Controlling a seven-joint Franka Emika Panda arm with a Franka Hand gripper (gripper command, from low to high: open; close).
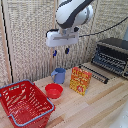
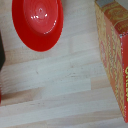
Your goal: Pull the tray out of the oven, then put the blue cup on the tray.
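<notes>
The blue cup [image 1: 59, 75] stands upright on the wooden table, its handle toward the exterior view's left. High above it hangs my gripper [image 1: 60, 51], open, with nothing between its fingers. The oven [image 1: 114, 54] sits at the exterior view's right. A dark grid of parallel bars, the tray [image 1: 108, 62], shows at its front; I cannot tell how far out it sits. A long dark bar [image 1: 94, 72], which looks like the door handle, lies low in front of the oven. The wrist view shows a dark fingertip at its left edge, but not the cup.
A red bowl [image 1: 53, 90] [image 2: 38, 22] sits just in front of the cup. A yellow and red box [image 1: 80, 80] [image 2: 114, 55] stands between bowl and oven. A red shopping basket [image 1: 24, 103] fills the front left corner. A slatted wall runs behind.
</notes>
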